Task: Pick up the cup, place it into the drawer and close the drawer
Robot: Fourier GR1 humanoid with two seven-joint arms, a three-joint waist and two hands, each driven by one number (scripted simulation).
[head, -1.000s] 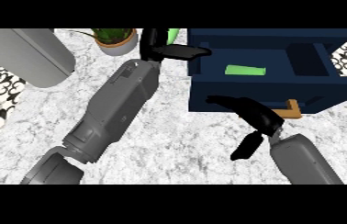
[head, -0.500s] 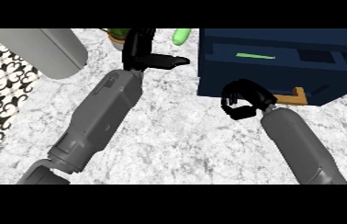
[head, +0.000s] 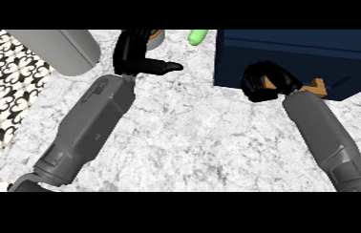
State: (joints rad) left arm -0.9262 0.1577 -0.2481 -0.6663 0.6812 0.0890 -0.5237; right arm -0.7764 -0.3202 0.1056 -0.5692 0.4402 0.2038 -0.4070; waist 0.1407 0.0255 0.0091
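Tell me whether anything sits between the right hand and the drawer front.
The drawer's wooden handle does. The right hand is curled at the dark blue drawer front, just in front of its wooden handle.

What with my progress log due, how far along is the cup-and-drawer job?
Likely done: no cup shows on the counter, so it seems stowed, though the drawer's inside is hidden. In hand: the right hand, fingers curled, sits at the blue drawer front, just in front of its orange handle. Left: confirming the drawer is fully shut.

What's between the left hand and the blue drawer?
In the head view, only bare counter lies between the left hand and the drawer; a green object sits farther back.
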